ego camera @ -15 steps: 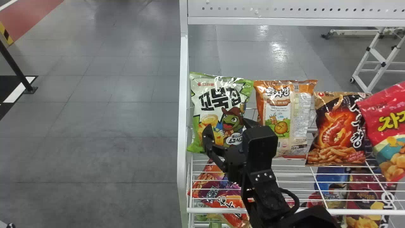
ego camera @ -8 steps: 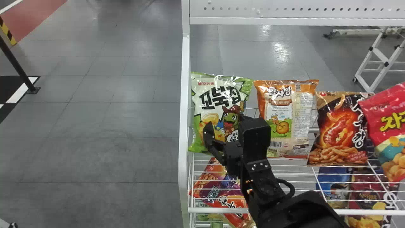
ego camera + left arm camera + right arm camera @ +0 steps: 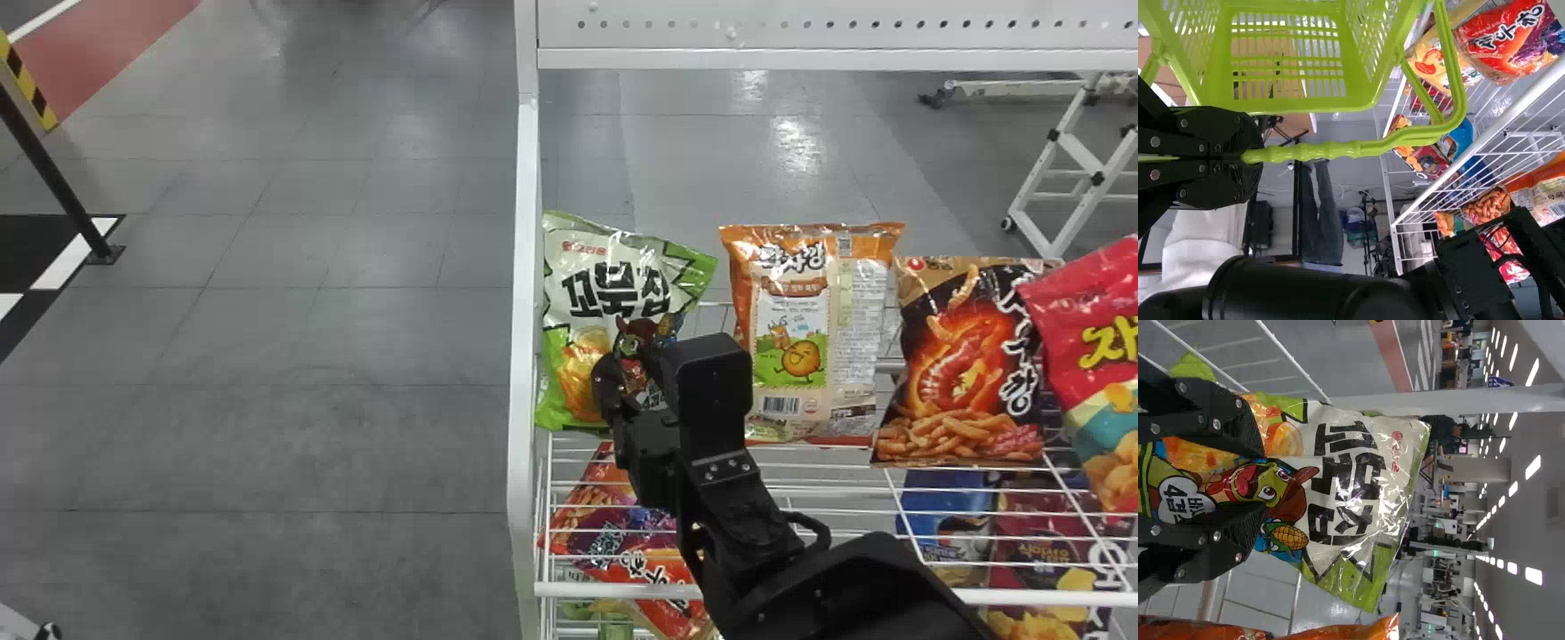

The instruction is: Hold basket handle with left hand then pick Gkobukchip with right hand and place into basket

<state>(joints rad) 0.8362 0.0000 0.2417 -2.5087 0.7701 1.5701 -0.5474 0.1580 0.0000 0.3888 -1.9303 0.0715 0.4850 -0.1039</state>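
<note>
1. White rack [image 3: 526, 267]: serving as landmark; its wire shelves are bearing the snack bags.
2. Gkobukchip [image 3: 605, 284], one green-and-white bag: standing at the rack's left end, on the upper shelf, tilting slightly, its front creasing.
3. Right gripper [image 3: 633, 360], black, two-fingered: working at the rack's left end, in front of the upper shelf. In its wrist view the right gripper [image 3: 1265, 483] is holding its fingers partly closed, a narrow gap remaining, and is pinching the lower part of Gkobukchip between them.
4. Left gripper [image 3: 1248, 159], black, two-fingered: waiting near the rack, closing its fingers tightly on the basket handle [image 3: 1331, 150].
5. Basket [image 3: 1305, 105], lime green, slotted walls: hanging near the rack by that handle; which side of the rack it is occupying, I am unable to tell.
6. Orange-and-cream bag [image 3: 858, 338]: standing second from the rack's left end.
7. Black-and-tan bag [image 3: 960, 356]: standing third from the rack's left end.
8. Red bag [image 3: 1080, 307]: leaning fourth from the rack's left end.
9. Red-and-purple bag [image 3: 613, 524]: lying below the rack's upper shelf, toward the left end.
10. White ladder [image 3: 1076, 151]: standing behind the rack, toward its right.
</note>
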